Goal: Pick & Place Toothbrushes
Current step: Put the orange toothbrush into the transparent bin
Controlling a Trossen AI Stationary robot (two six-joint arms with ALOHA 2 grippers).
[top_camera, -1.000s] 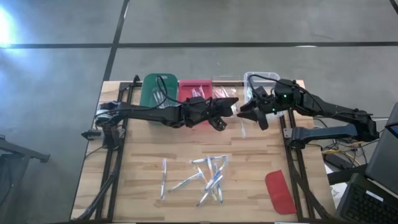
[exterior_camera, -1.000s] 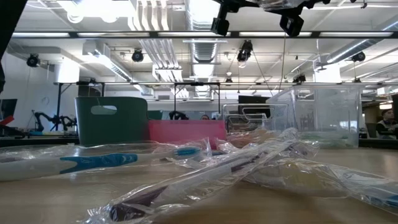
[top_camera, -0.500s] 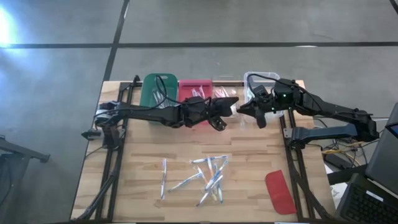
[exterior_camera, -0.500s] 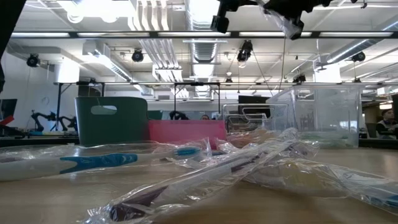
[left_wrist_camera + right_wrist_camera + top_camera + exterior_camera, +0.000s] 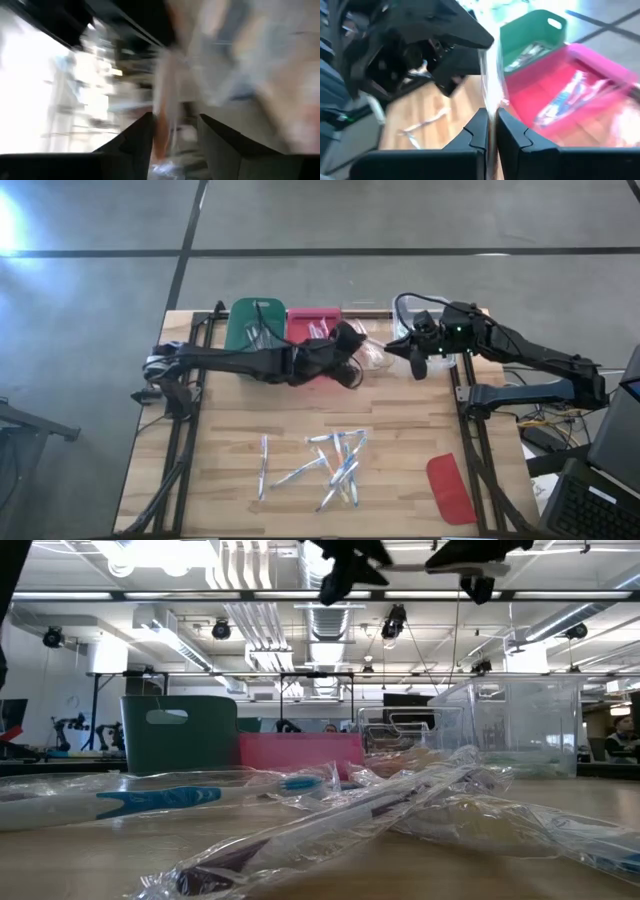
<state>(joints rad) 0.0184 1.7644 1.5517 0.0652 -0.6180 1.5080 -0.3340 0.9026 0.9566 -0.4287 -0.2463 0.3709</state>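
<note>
1. Toothbrushes (image 5: 335, 463) in clear wrappers lie in a loose pile on the wooden table (image 5: 230, 420), on the near side of the pink bin (image 5: 312, 320).
2. Just left of the pink bin stands a green bin (image 5: 255, 323).
3. The left gripper (image 5: 352, 340) hangs over the pink bin's right end, its fingers (image 5: 135, 137) spread apart.
4. Right of the pink bin, the right gripper (image 5: 398, 346) pinches one wrapped toothbrush (image 5: 490, 90) tight between its fingers (image 5: 479, 131).
5. Farther right sits a clear bin (image 5: 422, 306).
6. A red lid (image 5: 450, 488) lies far right of the pile.
</note>
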